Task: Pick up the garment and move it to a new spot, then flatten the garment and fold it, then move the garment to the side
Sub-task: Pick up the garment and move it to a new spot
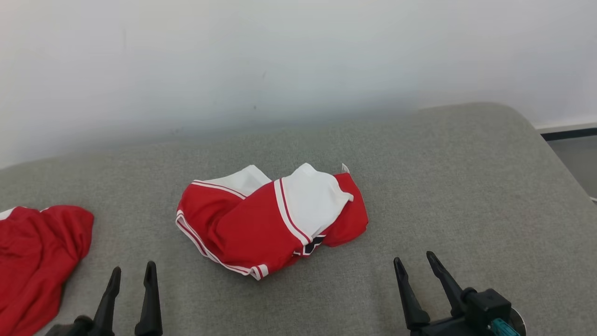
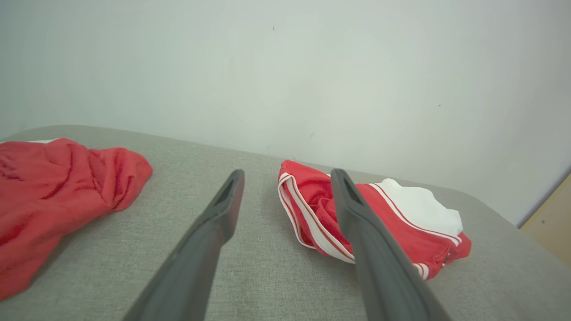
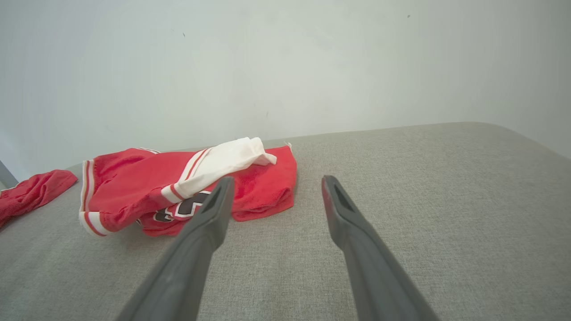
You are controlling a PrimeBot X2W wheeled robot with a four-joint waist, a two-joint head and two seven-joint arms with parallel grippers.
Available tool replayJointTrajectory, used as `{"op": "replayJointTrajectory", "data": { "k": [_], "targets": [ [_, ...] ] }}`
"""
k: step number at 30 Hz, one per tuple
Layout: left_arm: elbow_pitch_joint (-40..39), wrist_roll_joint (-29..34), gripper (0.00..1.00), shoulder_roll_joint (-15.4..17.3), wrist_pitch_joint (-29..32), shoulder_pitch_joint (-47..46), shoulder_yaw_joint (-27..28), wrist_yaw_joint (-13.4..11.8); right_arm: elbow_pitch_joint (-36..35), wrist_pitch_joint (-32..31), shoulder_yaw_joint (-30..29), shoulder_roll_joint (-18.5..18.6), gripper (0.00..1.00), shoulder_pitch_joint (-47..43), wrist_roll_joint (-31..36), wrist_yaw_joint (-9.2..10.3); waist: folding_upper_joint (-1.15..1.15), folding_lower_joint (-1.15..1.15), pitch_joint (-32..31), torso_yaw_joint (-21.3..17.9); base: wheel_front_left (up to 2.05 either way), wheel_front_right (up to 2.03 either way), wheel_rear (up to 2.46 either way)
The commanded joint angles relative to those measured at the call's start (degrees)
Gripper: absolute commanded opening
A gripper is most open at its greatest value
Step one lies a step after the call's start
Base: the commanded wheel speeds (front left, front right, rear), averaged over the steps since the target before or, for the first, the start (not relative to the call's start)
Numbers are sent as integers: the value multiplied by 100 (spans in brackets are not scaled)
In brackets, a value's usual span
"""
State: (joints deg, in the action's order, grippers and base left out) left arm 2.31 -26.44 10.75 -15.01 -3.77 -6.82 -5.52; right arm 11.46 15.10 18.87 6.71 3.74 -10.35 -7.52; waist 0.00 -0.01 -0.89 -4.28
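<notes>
- you have a grey padded surface (image 1: 466, 186) across the lower part of the head frame, under a pale wall (image 1: 298, 56).
- the garment (image 1: 252, 228), red with white panels and stripes, lies crumpled at the frame's centre, touched by neither gripper.
- a second red cloth (image 1: 37, 252) sits at the lower left edge, well apart from it.
- your right gripper (image 1: 413, 257), lower right, stands spread wide, holding nothing.
- your left gripper (image 1: 133, 267), lower left, is spread and empty too.
</notes>
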Motion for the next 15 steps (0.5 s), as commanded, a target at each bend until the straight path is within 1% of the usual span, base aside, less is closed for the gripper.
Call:
{"op": "replayJointTrajectory", "data": {
  "k": [1,2,4,8,10,15],
  "targets": [
    [-96,156,100,-1,-21,191,118,65,-14,4,-18,7,100,-107,17,6,0,1,-97,74,0,0,0],
    [-163,310,100,-84,-21,312,179,143,-13,3,-38,0,100,-120,14,6,0,1,-131,91,0,0,0],
    [-239,511,100,-276,-21,525,352,204,-21,4,-57,-16,100,-146,23,6,0,1,-185,109,0,0,0],
    [-403,1159,100,-480,-22,831,674,186,-19,4,-58,-22,100,-245,15,6,0,1,-281,128,0,0,0],
    [-461,1293,100,-607,-21,986,785,201,-35,4,-96,-10,100,-289,7,6,0,1,-331,140,0,0,0],
    [-478,1548,100,-739,-22,1342,812,408,-115,3,-199,-15,100,-566,31,6,0,1,-498,213,0,0,0]
  ]
}}
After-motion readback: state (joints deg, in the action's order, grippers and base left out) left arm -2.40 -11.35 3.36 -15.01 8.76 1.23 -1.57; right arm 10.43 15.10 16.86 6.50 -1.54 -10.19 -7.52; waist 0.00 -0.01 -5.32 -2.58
